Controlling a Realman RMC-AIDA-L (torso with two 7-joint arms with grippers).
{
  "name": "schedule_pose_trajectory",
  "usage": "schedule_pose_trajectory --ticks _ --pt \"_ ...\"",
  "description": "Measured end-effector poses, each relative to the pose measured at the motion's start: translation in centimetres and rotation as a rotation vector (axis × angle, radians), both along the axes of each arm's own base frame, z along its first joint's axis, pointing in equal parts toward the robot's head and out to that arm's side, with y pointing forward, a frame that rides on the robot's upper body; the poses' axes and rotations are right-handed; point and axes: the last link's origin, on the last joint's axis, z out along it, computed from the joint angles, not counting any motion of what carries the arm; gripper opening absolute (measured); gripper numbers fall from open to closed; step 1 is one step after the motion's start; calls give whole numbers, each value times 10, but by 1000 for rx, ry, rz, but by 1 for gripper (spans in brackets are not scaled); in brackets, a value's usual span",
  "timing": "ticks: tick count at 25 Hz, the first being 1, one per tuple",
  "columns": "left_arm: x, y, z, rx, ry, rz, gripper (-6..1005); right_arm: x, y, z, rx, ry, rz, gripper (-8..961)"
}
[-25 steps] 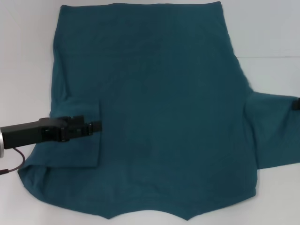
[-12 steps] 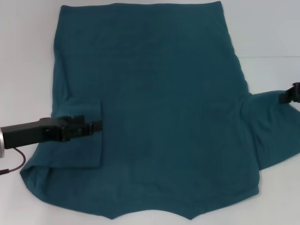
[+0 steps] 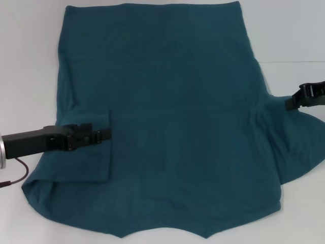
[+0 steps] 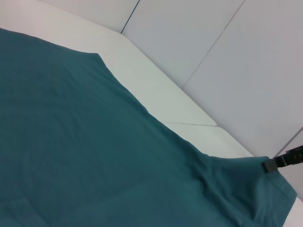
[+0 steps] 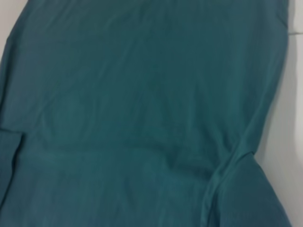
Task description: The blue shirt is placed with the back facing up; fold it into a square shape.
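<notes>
The left gripper (image 3: pixel 104 135) lies low over the left side of the blue shirt (image 3: pixel 172 117), its dark fingers closed on the edge of the left sleeve (image 3: pixel 89 157), which is folded inward and rests flat on the shirt body as a rectangular flap. The left arm reaches in from the left edge of the head view across the white table (image 3: pixel 30 61). The right gripper (image 3: pixel 290 103) is at the right edge of the head view, pinched shut on the upper edge of the right sleeve (image 3: pixel 292 142); that sleeve is raised at the held point, with creases running from it toward the shoulder seam. In the left wrist view the right gripper (image 4: pixel 270 164) shows as a small dark tip meeting the lifted corner of cloth at the far side of the shirt (image 4: pixel 94 156). The shirt is spread plain side up across the middle of the table, hem at the far side, neckline nearest the robot. The right wrist view shows only the shirt (image 5: pixel 142 104) and a strip of table (image 5: pixel 289 142).
</notes>
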Motion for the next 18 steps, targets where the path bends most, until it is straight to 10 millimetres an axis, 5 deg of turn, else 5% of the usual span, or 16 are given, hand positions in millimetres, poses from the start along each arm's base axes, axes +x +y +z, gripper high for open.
schedule_pose_trajectory --ticks 18 --pt "-1 4 -1 18 -9 25 846 -30 9 -60 -58 -1 -2 104"
